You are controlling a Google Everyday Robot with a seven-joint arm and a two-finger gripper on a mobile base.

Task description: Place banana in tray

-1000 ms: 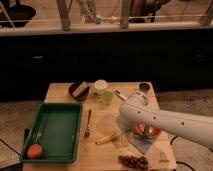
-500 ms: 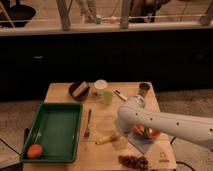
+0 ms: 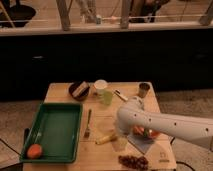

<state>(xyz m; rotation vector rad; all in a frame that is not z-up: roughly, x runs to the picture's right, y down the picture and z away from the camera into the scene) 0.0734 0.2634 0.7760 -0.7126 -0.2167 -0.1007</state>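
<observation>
Pale-yellow banana [image 3: 106,138] — small, slightly curved, jaws just beside it

This seems to be an eating corner of a canteen or an office kitchen, arranged for robot tests. A small wooden table [image 3: 60,92] stands on a grey speckled floor [image 3: 15,115]. It carries tableware and food: a green tray [image 3: 52,130] at 8 o'clock, a fork [image 3: 88,125] and a banana [image 3: 106,138] near the middle, a dark bowl [image 3: 79,90] and a white cup [image 3: 100,86] at 12 o'clock, grapes [image 3: 132,161] at 5 o'clock. Behind the table runs a long dark counter front [image 3: 100,55], with pale posts [image 3: 64,15] above it. The gripper [image 3: 120,141] of a white arm [image 3: 165,125] hangs over the table just beside the banana, at 5 o'clock
</observation>
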